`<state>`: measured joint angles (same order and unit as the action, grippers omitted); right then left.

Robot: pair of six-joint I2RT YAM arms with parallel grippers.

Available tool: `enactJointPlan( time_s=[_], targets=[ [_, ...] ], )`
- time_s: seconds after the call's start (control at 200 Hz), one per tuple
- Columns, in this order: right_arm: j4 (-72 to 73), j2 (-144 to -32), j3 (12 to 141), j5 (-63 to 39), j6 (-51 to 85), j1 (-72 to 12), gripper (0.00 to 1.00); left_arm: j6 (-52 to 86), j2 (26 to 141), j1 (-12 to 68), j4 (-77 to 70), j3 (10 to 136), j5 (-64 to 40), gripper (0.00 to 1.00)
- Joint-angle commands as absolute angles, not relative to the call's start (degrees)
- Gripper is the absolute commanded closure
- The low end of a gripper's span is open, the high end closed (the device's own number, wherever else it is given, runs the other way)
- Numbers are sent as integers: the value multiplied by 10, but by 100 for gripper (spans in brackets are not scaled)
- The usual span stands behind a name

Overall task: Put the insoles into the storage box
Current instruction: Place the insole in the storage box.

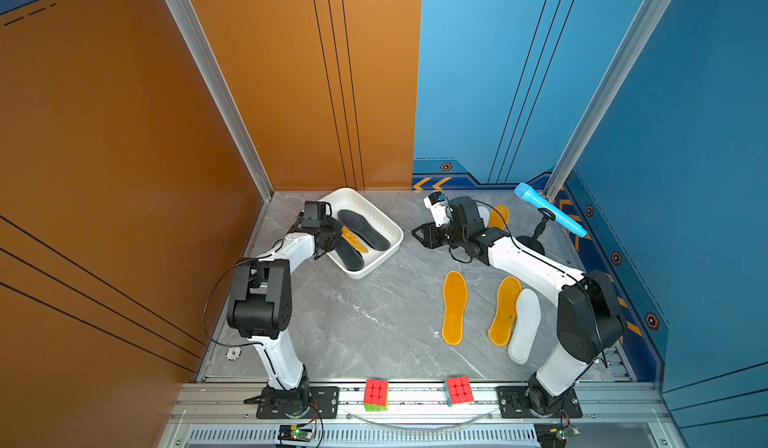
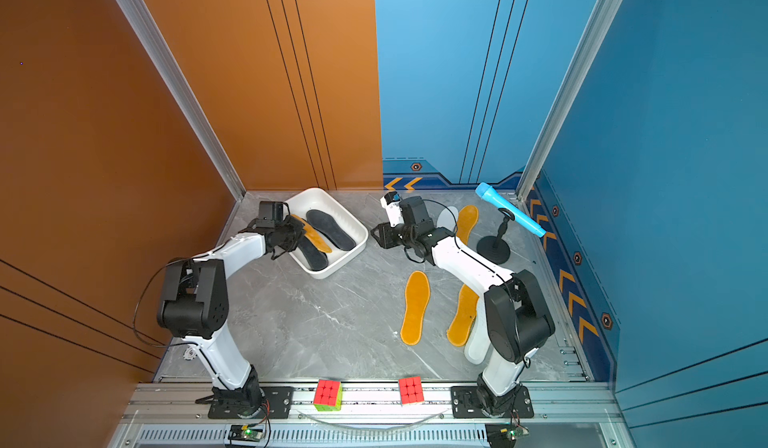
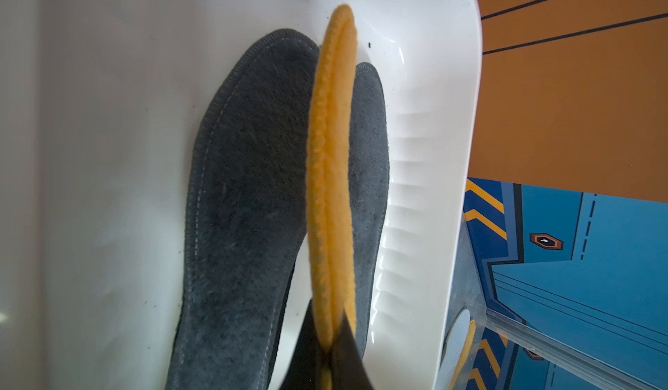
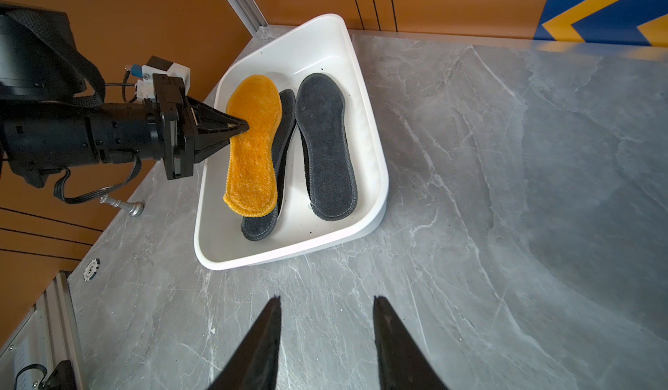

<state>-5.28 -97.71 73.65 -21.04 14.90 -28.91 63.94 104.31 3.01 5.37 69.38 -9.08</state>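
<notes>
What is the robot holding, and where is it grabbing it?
The left gripper pinches an orange insole by its long side edge, over the storage box. The right gripper is open and holds nothing.

One box (image 1: 353,201). Inside it two dark insoles (image 4: 327,146) show (whether more lie beneath them cannot be told). Three orange insoles (image 1: 454,307) lie outside the box and one held insole (image 4: 253,146), also orange, hangs over it: four in all. Two white insoles (image 1: 524,325), both outside the box (one half hidden). Also outside the box: two cubes (image 1: 376,394), one blue microphone (image 1: 548,209), one stand (image 2: 493,248). One left tool (image 4: 243,126) at the box, one right tool (image 4: 326,299) near it.
</notes>
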Motion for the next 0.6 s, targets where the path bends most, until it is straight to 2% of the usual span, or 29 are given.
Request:
enactJointPlan(
  time_s=[0.0,0.591],
  targets=[
    [-37,-959,728,-222,161,-286,57,624,1051,26,73,717,-96,100],
    [-33,-957,722,-229,165,-280,57,610,1069,25,88,723,-106,100]
  ],
)
